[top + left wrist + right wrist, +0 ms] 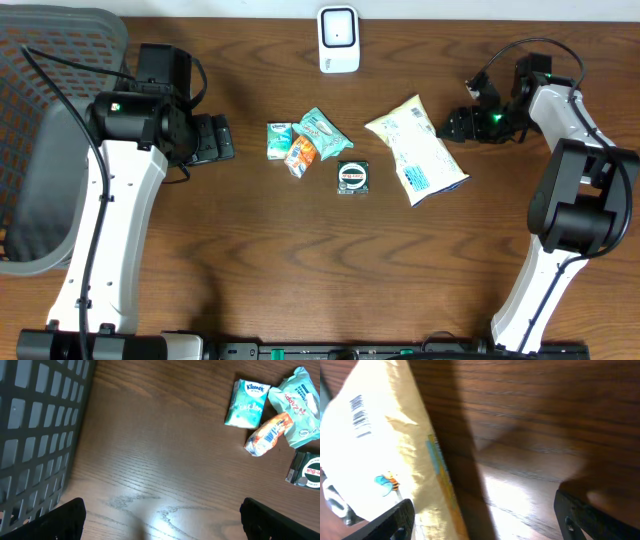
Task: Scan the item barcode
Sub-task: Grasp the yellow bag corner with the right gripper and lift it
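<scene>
- Where the right arm bends in at the far right of the surface point(300, 270), the right fingers point(395, 519) stand spread wide, released and gripping nothing. Bare wood shows across most of the gap.
- A cream snack bag point(416, 150) lies flat right of centre, slanted, with its blue-printed end toward the near edge.
- The right fingers sit just beside the middle of the bag's right edge. In the right wrist view the bag's edge reaches in past one finger; whether they touch cannot be told.
- A barcode point(360, 416) shows on the bag's upper face in the right wrist view, dark bars on white.
- The scanner point(339, 39), white with a dark window, stands at the middle of the far edge, well apart from the bag and from both arms.
- The left fingers point(60, 520) are also released, wide apart, with nothing between them but wood. They hover left of the small packets, near the dark mesh basket point(50, 150) at the left edge.
- At centre is a small cluster: a Kleenex pack point(246, 404), a teal wrapper point(299, 405) and an orange wrapper point(267, 435). The orange one touches the teal one, and the Kleenex pack lies just beside them.
- A black-and-green pack point(353, 177) lies near the cluster on its right, apart from the bag.
</scene>
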Available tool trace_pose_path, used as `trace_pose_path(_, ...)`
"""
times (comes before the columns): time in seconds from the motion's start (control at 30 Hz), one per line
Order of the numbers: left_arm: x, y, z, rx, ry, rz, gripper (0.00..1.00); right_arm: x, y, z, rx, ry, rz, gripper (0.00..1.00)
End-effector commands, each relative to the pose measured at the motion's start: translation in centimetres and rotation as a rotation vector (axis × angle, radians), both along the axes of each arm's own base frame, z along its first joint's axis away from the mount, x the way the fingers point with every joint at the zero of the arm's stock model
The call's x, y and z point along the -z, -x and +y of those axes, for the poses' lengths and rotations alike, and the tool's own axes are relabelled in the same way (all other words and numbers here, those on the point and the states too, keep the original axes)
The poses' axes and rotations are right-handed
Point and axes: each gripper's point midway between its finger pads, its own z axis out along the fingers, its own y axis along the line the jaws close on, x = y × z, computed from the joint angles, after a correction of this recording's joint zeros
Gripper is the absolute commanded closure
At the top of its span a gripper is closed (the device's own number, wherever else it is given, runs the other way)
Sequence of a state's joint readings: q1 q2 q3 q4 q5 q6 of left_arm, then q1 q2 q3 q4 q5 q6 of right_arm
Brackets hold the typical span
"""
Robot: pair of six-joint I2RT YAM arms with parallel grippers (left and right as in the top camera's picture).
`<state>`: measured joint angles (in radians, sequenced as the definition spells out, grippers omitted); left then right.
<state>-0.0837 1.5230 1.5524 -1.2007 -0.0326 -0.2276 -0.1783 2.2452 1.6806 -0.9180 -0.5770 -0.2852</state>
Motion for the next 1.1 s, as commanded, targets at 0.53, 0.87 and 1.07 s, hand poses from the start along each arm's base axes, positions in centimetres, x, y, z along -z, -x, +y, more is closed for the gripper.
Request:
trace_pose_path(0.53,0.1,0.1,0.3,0.005,-0.014,0.007,0.02,0.1,2.5,1.2,-0.023,0.095,0.081,0.18)
trace_pose_path(0.87,0.1,0.1,0.3,0.005,-0.014,0.007,0.02,2.8,6.0,7.1,-0.111,-0.071,0.127,0.51)
trace_pose_path(1.07,0.1,0.1,0.3,0.005,-0.014,0.007,0.02,-1.6,4.6,10.7,-0.14,-0.32,0.053,0.99)
